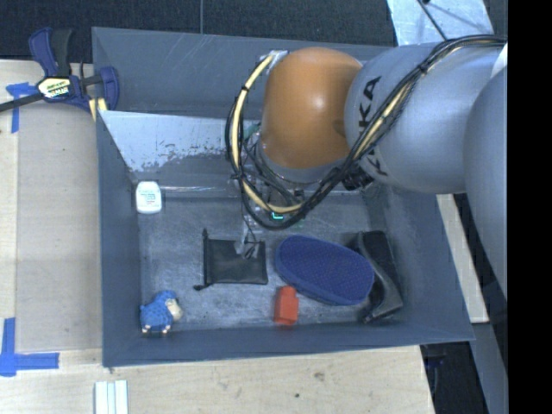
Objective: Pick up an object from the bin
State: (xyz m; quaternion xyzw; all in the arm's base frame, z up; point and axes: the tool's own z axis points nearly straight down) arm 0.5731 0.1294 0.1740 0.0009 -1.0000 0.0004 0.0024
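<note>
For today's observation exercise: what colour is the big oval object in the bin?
The oval object is dark blue, camera view.

Bare bin floor [168,253] lies open at left centre. Toward the lower right, black pouch [231,264], blue oval brush [325,270], orange block [285,305] and black wedge [381,274] crowd together.

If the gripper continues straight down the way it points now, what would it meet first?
Most likely the flat black square piece on the floor of the bin: the gripper hangs over its upper right corner. Its height above it is unclear.
</note>
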